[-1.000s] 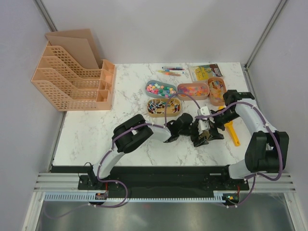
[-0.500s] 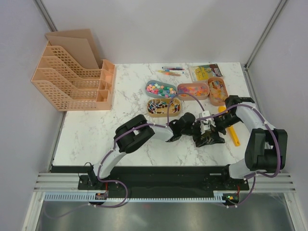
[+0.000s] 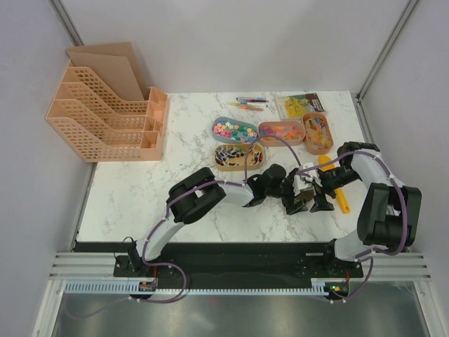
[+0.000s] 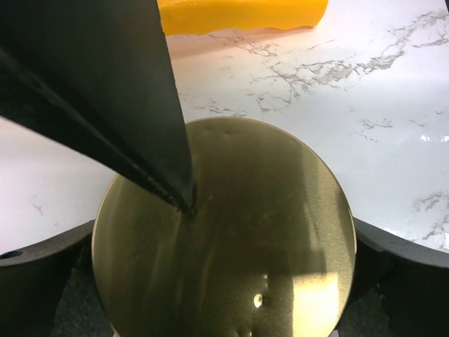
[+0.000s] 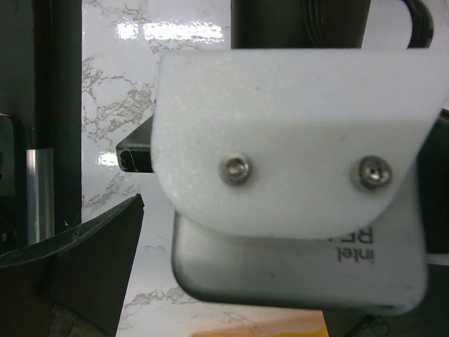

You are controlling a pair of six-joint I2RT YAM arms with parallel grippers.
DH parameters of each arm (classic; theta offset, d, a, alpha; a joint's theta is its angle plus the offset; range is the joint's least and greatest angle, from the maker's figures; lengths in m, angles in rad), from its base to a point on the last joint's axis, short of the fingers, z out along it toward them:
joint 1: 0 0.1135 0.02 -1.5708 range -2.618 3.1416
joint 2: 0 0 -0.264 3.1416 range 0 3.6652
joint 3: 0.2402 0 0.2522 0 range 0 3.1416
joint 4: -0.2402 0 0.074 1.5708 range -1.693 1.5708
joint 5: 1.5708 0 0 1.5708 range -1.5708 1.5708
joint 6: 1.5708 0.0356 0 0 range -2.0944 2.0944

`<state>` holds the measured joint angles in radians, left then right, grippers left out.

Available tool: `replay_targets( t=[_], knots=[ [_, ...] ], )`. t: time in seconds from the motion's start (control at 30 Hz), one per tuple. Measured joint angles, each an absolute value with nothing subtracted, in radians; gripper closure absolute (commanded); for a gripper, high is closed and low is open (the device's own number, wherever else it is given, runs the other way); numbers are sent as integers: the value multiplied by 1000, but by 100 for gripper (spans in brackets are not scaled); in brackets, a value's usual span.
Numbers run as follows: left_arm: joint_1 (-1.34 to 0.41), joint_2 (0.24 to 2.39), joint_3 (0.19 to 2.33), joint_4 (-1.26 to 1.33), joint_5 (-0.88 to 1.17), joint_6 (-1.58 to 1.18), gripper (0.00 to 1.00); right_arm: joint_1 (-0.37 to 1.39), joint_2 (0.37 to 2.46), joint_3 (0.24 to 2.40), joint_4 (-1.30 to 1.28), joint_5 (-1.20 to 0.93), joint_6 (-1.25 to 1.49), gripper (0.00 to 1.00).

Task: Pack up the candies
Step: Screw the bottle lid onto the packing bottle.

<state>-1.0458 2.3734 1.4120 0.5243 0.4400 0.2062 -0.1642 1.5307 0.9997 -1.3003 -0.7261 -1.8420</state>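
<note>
Marble tabletop [image 3: 140, 189] carries the candies [image 3: 235, 130], tiny pink, green and yellow sweets heaped in a grey-blue oval tray [image 3: 216, 123]. More sweets fill an orange plastic tray [image 3: 217, 156] at its 6 o'clock and two further orange trays at its 3 o'clock. Packing looks barely begun: every sweet in view sits in a tray, and none is held or seen inside any container.

At 5 o'clock from the trays the two arms meet. The left gripper [image 4: 221, 260] has its black fingers set wide on either side of a round brass-gold metal disc [image 4: 266, 210], perhaps the lid or bottom of a tin. Whether they press it or merely flank it cannot be told. Just at its 3 o'clock, the right gripper [image 3: 321, 199] is spread wide with nothing seen between its fingers. A yellow-orange plastic scoop [image 3: 342, 201] lies unheld at 3 o'clock again, so scooping, filling and closing all appear to remain.

From above, the arms cover the disc only partly. In the left wrist view a black wedge [image 4: 84, 70] overlaps the disc at 10 o'clock and cannot be identified. The right wrist view is filled by the other arm's white camera mount [image 5: 287, 140], and only one dark finger [image 5: 77, 267] shows at 7 o'clock.
</note>
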Motion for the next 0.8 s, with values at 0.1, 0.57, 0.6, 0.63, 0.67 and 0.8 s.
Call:
replay_targets(
  t=[0.1, 0.57, 0.6, 0.63, 0.67, 0.8],
  knots=[
    [-1042, 2395, 1454, 500, 442, 206, 0, -170, 1525, 1007, -1302, -700, -1844, 2],
    [-1030, 2384, 1494, 410, 451, 211, 2, -186, 1552, 1053, -1309, -662, -1762, 2],
    [-1028, 2336, 1445, 404, 431, 206, 0, -186, 1557, 1058, -1314, -665, -1757, 2],
    [-1025, 2289, 1378, 390, 408, 199, 0, -186, 1561, 1062, -1317, -666, -1753, 2],
    [-1020, 2242, 1319, 371, 390, 191, 0, -186, 1565, 1065, -1320, -667, -1750, 2],
    [-1010, 2236, 1374, 242, 354, 148, 0, -185, 1568, 1070, -1325, -666, -1750, 2]
  ],
)
